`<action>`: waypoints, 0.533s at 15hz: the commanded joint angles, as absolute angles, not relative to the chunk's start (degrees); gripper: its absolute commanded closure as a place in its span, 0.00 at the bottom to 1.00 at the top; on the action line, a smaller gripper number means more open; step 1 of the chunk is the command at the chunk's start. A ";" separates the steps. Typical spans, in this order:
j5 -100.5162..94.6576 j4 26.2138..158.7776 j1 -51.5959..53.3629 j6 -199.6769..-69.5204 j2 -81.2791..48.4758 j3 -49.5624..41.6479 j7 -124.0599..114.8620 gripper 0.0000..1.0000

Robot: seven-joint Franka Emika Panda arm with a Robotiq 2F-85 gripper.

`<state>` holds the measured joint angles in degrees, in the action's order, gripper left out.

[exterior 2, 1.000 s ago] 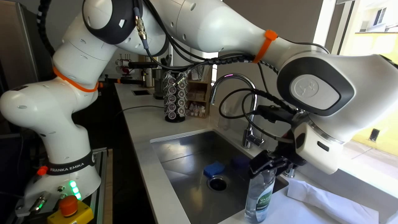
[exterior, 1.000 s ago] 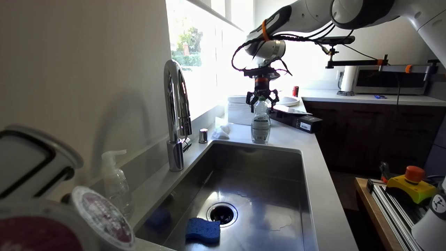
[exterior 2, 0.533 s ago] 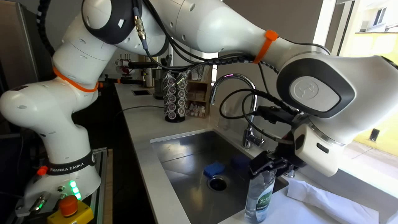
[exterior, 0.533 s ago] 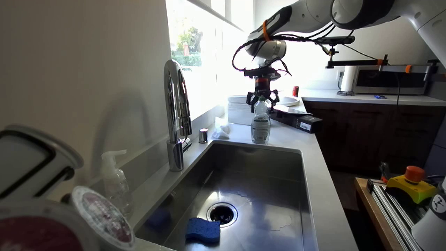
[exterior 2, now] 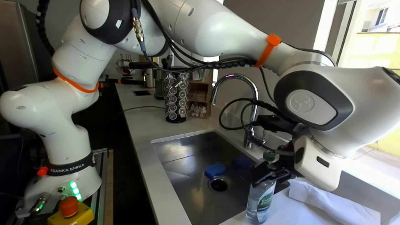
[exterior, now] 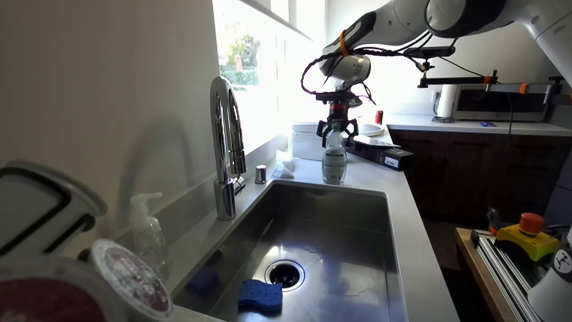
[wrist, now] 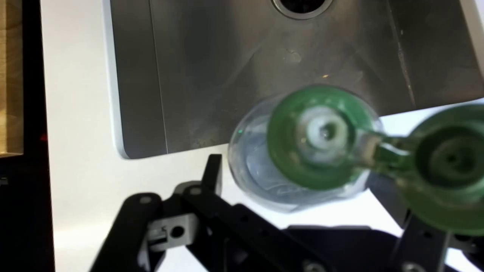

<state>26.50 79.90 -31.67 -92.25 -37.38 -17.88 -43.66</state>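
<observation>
One clear bottle [exterior: 334,163], its green lid [wrist: 450,173] flipped back, stands upright on the counter [exterior: 371,175] at the edge of the sink [exterior: 330,201], neck between the wide-spread jaws of the released gripper [exterior: 336,141]. The arm [exterior 2: 218,29] arches over, gripper pointing down; one blue sponge [exterior: 260,296] lies beside the single drain [exterior: 285,275]

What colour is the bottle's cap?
The cap is mostly green; it shows best in the wrist view.
</observation>
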 commanded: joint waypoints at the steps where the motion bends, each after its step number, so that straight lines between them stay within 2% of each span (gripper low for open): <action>1: 29.01 82.26 -31.96 -94.19 -36.66 -17.45 -42.73 0.00; 8: 29.88 83.24 -31.48 -94.62 -36.52 -17.54 -43.43 0.00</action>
<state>28.22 81.21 -31.61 -92.85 -37.35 -17.74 -43.61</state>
